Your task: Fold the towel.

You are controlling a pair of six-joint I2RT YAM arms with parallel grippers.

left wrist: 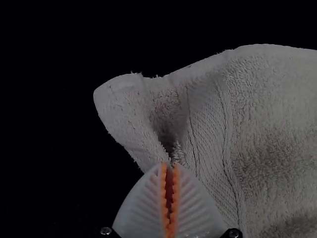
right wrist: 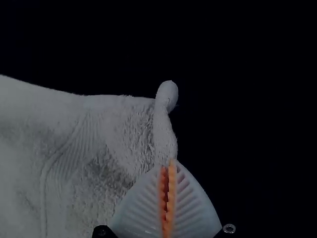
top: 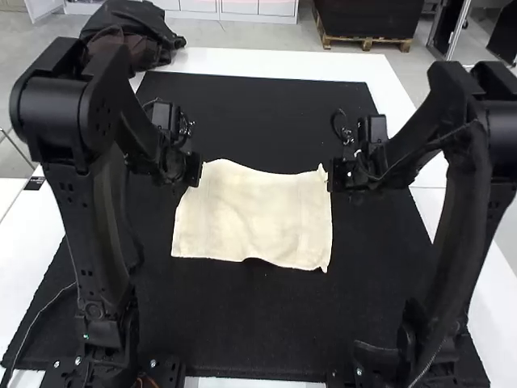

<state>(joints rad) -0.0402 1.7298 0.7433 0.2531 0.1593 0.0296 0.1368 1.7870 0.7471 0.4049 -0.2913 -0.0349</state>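
My left gripper (top: pixel 196 171) is at the far left corner of the cream towel (top: pixel 254 217), and my right gripper (top: pixel 331 176) is at its far right corner. The towel lies mostly spread on the black mat, with soft ripples and a slightly raised far edge. In the left wrist view the left gripper (left wrist: pixel 169 166) is shut on a pinched bit of the towel (left wrist: pixel 267 124) by its corner. The right wrist view has the right gripper (right wrist: pixel 167 163) shut on the rolled side edge of the towel (right wrist: pixel 74 148), just beside the corner.
The black mat (top: pixel 242 331) covers most of the white table (top: pixel 283 63). A dark bundle of fabric (top: pixel 133 36) rests at the table's far left corner. Both arms stand on either side of the towel, and a thin cable runs near the left arm's base.
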